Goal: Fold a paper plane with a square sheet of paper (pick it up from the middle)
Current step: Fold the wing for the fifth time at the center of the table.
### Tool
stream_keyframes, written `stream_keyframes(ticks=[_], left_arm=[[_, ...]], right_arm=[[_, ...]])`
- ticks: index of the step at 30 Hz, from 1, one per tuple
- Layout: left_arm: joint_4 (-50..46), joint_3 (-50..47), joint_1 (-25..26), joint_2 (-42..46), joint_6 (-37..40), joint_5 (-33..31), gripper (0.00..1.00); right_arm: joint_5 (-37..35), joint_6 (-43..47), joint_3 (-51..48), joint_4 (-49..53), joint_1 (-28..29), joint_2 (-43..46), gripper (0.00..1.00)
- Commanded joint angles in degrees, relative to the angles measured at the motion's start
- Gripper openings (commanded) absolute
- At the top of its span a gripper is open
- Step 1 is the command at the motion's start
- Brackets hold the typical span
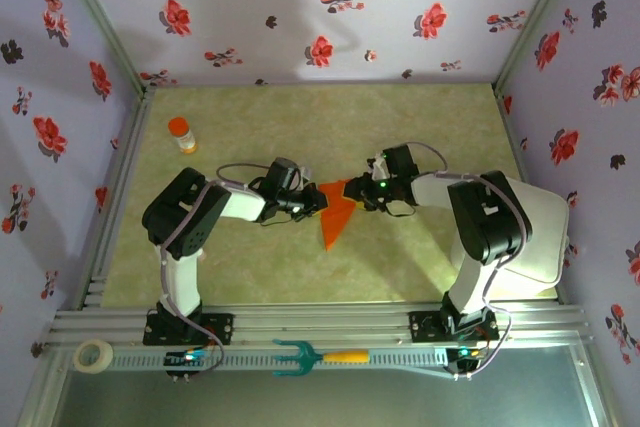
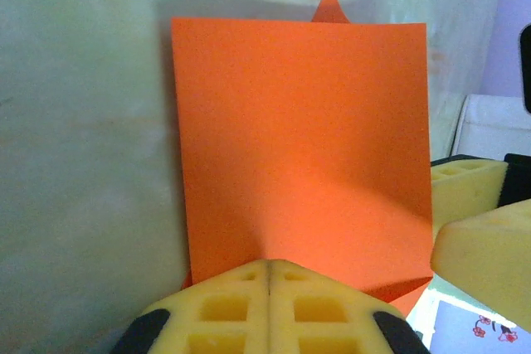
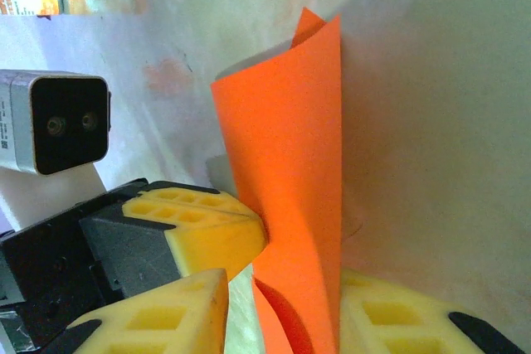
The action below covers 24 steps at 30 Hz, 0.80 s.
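Grippers first: your left gripper [image 2: 268, 269] is clamped shut on the near edge of the thin orange-red folded paper sheet [image 2: 303, 138], which spreads ahead of it. Your right gripper [image 3: 282, 317] straddles the sheet's other edge, jaws apart.

I see the paper [image 1: 338, 212] lying mid-table, with the left gripper [image 1: 318, 202] touching its left edge and the right gripper [image 1: 358, 192] at its right, the paper's edge between that gripper's fingers [image 3: 207, 238]. The bottle [image 1: 181, 134] stands on the table [image 1: 420, 117], far and to the left, well apart from the paper. On the near rail [image 1: 400, 325] I have the tape roll [image 1: 94, 355] at the left and the fork [image 1: 320, 356] to its right.
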<state>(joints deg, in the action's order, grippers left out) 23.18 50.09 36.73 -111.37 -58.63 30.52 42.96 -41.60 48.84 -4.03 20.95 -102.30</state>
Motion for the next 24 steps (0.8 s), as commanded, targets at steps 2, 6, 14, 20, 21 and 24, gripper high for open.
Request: stream_keyframes(ticks=[2,6,14,20,21,24], left_arm=[[-4.28,-2.18,-0.87,-1.25,-0.09,-1.14,0.00],[-4.37,-2.09,-0.87,-1.17,0.03,-0.99,0.00],[-4.36,-2.27,-0.96,-0.01,0.58,-0.98,0.00],[-4.76,-2.18,-0.98,5.68,1.88,-1.76,0.13],[-5.45,-2.14,-0.83,7.15,2.77,-2.13,0.18],[-8.44,-2.42,-0.14,10.84,5.40,-4.61,0.23]], right_arm=[[2.47,3.73,2.60,2.70,-0.95,-2.04,0.35],[6.44,5.16,5.68,3.48,-1.34,-5.41,0.31],[7.52,7.32,8.73,6.97,-1.89,-7.32,0.11],[2.79,0.50,4.63,3.76,-1.93,-3.62,0.03],[1.62,-3.79,2.61,0.68,-1.88,-2.62,0.02],[-3.46,-18.49,-5.09,-14.39,-1.29,1.13,0.00]])
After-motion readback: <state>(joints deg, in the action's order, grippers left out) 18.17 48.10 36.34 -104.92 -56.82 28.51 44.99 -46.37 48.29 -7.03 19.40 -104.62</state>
